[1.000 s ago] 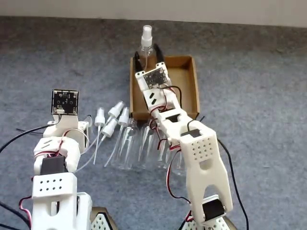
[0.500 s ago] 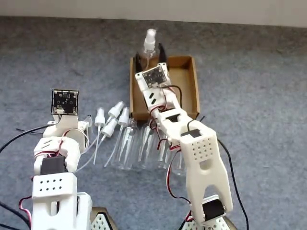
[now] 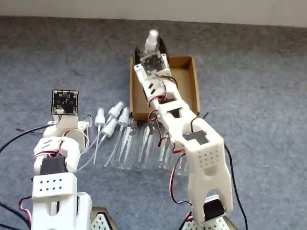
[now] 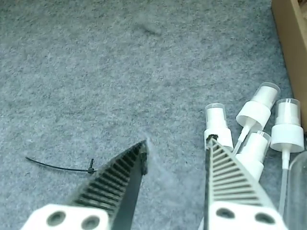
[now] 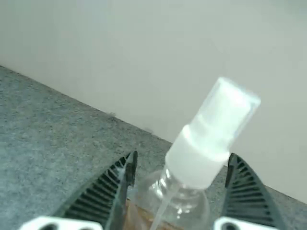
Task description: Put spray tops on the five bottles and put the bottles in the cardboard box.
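1. A clear plastic bottle with a white spray top [image 5: 211, 139] is tilted at the far end of the shallow brown cardboard box [image 3: 194, 81]. Its cap [image 3: 152, 38] sticks up above the box's far wall.
2. The right pincer [image 5: 182, 157] is open around this bottle, one black ribbed finger on either side of its shoulder.
3. Uncapped clear bottles [image 3: 125, 143] lie side by side just in front of the box, partly under the right arm.
4. Four loose white spray tops [image 4: 259, 103] with long dip tubes lie clustered beside them.
5. The left pincer [image 4: 176, 142] is spread wide with nothing in it, low over the grey carpeted tabletop [image 3: 249, 72], one finger at the nearest spray top.
6. A thin black cable tie [image 4: 57, 167] lies near it.
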Motion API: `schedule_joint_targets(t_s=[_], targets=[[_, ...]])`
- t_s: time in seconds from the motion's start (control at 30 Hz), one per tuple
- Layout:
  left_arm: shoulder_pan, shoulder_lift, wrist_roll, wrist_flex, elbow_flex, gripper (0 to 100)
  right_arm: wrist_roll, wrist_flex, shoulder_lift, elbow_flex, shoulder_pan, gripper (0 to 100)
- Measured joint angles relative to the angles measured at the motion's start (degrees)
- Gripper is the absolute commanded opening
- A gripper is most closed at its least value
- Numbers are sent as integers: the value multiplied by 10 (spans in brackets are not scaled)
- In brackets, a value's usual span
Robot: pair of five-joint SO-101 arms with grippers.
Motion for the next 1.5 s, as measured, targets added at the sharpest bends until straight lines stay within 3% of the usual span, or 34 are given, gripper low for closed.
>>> schedule_joint_targets(t_s=[0.13, 0.47, 0.7, 0.9, 1.13, 1.5], targets=[[0, 0, 0, 0, 0, 182, 0, 91, -70, 0, 0, 238], [0, 0, 0, 0, 5, 182, 0, 453, -300, 0, -7, 238], [0, 0, 0, -11, 11, 182, 0, 753, -470, 3, -21, 238], [0, 0, 0, -11, 20, 182, -19, 1009, -565, 88, -31, 238], [0, 0, 0, -11, 20, 182, -166, 1054, -648, 239, 25, 238], [0, 0, 0, -11, 20, 182, -178, 960, -646, 440, 90, 238]])
